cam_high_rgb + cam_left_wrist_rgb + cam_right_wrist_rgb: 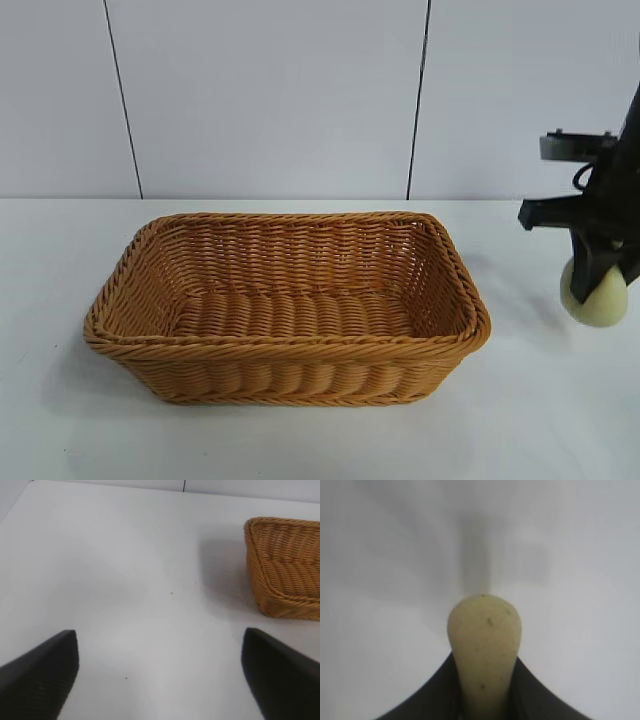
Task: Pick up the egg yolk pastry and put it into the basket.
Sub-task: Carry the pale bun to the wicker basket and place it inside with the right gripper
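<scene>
The pale yellow egg yolk pastry [597, 296] sits at the right edge of the exterior view, low over the white table, squeezed narrow between the black fingers of my right gripper [600, 285]. The right wrist view shows the egg yolk pastry [485, 645] pinched on both sides by the right gripper [485, 687], which is shut on it. The orange-brown woven basket [455, 285] stands in the middle of the table, to the left of the pastry, with nothing in it. My left gripper [160, 672] hangs open over bare table, with a corner of the basket [280, 575] beyond it.
A white table [300, 440] lies under everything, backed by a pale panelled wall [270, 90]. Bare table surface separates the basket's right side from the pastry.
</scene>
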Available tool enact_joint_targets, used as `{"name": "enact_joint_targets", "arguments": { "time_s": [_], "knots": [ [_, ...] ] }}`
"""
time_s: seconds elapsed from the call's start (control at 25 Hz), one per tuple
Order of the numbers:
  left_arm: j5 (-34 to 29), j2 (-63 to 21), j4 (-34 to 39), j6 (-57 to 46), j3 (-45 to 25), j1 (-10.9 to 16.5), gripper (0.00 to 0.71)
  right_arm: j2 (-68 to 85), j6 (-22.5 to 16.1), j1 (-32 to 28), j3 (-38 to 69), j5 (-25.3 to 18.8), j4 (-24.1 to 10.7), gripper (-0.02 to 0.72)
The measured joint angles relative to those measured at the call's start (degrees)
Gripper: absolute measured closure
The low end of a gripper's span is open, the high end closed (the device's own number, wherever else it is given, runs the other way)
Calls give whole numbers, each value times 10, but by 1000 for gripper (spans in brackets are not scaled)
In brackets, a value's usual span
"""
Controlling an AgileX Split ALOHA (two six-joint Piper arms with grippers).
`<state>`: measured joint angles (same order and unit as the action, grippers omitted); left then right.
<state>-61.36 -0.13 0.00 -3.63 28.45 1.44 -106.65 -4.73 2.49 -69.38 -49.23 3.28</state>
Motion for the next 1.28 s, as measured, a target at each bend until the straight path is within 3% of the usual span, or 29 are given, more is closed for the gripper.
{"name": "enact_joint_targets", "arguments": {
  "time_s": [0.2,0.44,0.88,1.08,1.28],
  "knots": [
    [0,0,0,0,0,0,70,31,3,0,-90,-91,-3,563],
    [0,0,0,0,0,0,70,33,3,6,-172,-133,-2,563],
    [1,0,0,0,0,0,70,33,-16,162,-178,-125,10,570],
    [1,0,0,0,0,0,70,33,-47,268,-178,-96,14,570],
    [1,0,0,0,0,0,70,31,-80,336,-178,-48,15,570]
  ]
}}
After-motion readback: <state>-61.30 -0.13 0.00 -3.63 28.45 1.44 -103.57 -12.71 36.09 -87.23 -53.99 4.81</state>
